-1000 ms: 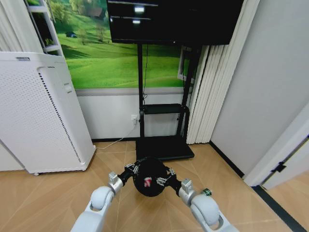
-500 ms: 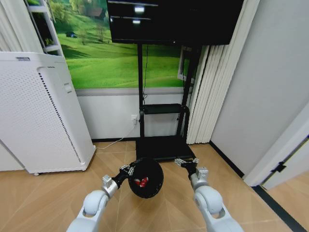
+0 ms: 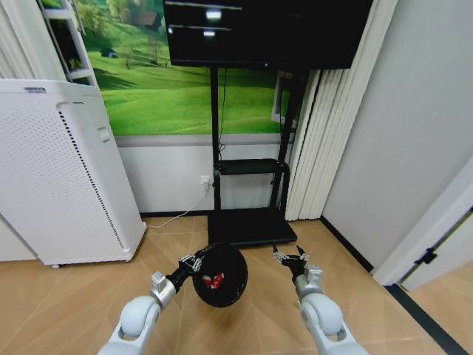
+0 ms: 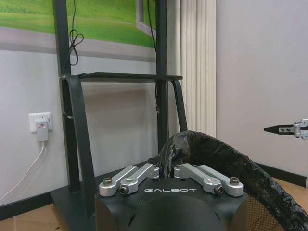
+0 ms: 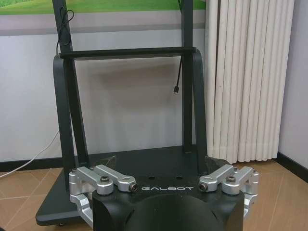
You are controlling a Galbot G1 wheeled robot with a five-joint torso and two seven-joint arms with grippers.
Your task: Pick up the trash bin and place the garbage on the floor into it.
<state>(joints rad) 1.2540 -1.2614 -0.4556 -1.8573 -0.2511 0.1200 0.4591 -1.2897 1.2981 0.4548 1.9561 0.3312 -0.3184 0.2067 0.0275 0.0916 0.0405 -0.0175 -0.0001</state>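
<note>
Bin mouth faces me: my left gripper pinches the trash bin by its left rim, red garbage inside; my right gripper, fingers spread and empty, hangs just right of it

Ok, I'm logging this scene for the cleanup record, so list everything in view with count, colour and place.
trash bin: one, black, held off the floor at its rim, tilted toward the camera.
garbage: red and white pieces, inside the bin.
air purifier: one, white, left on the floor.
TV stand: one, black, against the wall.
screen: one, black, atop the stand.
curtains: two, white, one right of the stand, one at the far left behind the air purifier.
floor: tan wood.
left gripper: shut on the bin rim.
right gripper: open, holding nothing, right of the bin.
</note>
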